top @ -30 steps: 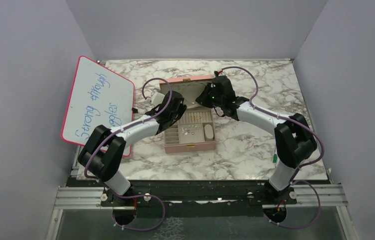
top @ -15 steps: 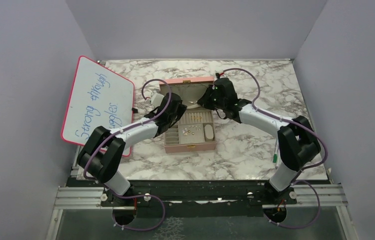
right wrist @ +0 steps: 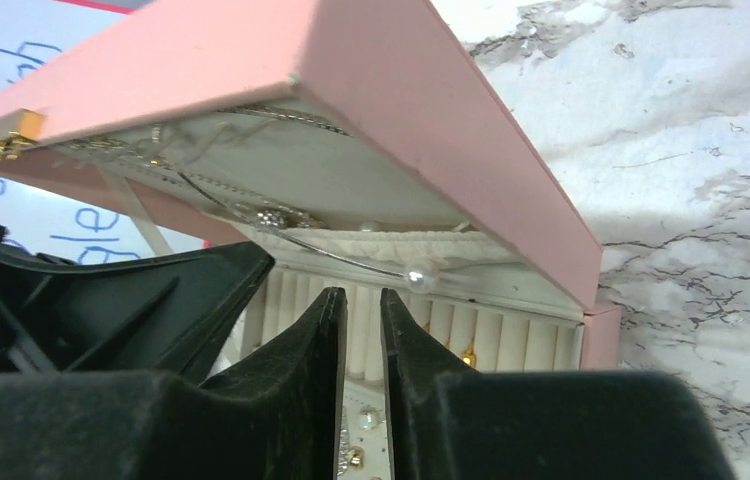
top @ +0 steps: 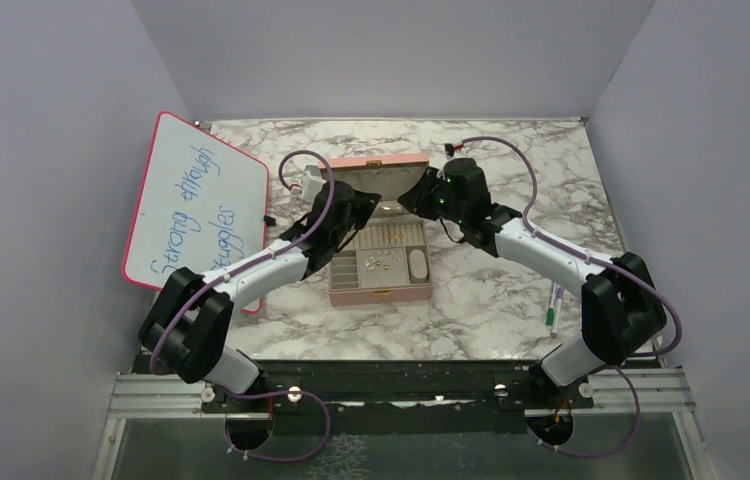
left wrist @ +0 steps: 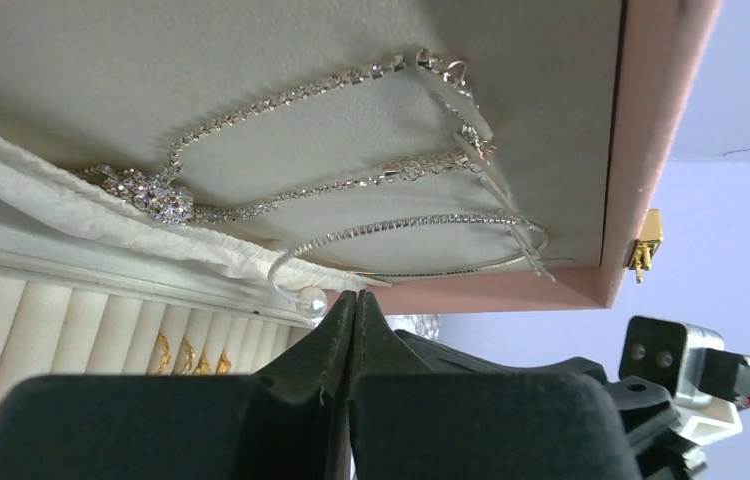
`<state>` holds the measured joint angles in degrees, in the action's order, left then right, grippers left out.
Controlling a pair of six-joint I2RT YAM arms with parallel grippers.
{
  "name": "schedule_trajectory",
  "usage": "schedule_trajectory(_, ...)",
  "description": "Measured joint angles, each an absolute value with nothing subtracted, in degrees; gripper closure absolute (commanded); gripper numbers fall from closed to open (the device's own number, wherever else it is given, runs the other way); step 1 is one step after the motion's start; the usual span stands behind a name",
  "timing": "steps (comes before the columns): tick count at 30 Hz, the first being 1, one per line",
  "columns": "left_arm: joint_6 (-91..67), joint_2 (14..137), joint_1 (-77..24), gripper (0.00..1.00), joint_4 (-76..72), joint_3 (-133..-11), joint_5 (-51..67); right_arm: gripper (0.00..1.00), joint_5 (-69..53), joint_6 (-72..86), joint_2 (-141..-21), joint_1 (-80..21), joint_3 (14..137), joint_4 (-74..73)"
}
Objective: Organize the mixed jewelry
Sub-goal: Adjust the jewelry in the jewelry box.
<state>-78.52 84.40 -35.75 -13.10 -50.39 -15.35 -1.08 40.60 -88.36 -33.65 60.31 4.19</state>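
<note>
An open pink rectangular jewellery box (top: 381,292) stands mid-way across the white-and-grey marble table (top: 511,160), its lid (top: 371,160) raised towards the far wall. Both arms reach in from either side. The left gripper (left wrist: 354,318) is closed tight with nothing between its fingers, its tip just below the lid's lower edge. The right gripper (right wrist: 359,315) shows only a narrow slit between its fingers, and nothing is seen in the slit. A thin silver hoop (left wrist: 401,222) ending in a small pearl bead (right wrist: 417,275) lies against the grey lining of the lid, beneath two sparkling rhinestone chains (left wrist: 281,97). The bead sits just above the right fingertips, though contact cannot be judged from here. Small gold and silver pieces (top: 381,263) rest in the compartments of the tray. Gold rings (left wrist: 177,352) sit in the cream ring rolls behind them. A green-and-white marker pen (top: 553,308) lies well apart, to the right.
</note>
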Motion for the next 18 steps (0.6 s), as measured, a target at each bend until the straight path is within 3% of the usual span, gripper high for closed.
schedule_trajectory(4, -78.52, 84.42, -35.75, 0.87, -12.34, -50.26, -15.0, 0.58, -1.08, 40.56, -90.28, -33.65, 60.38, 3.99)
schedule_trajectory(7, -78.52, 84.42, -35.75, 0.83, -11.03, -50.26, -14.98, 0.52, -1.13, 40.51, -91.33, -33.65, 60.38, 3.51)
schedule_trajectory(18, -78.48, 84.42, -35.75, 0.78, -9.02, -50.26, -15.0, 0.56, -2.2, 40.66, -95.9, -33.65, 62.39, 3.46)
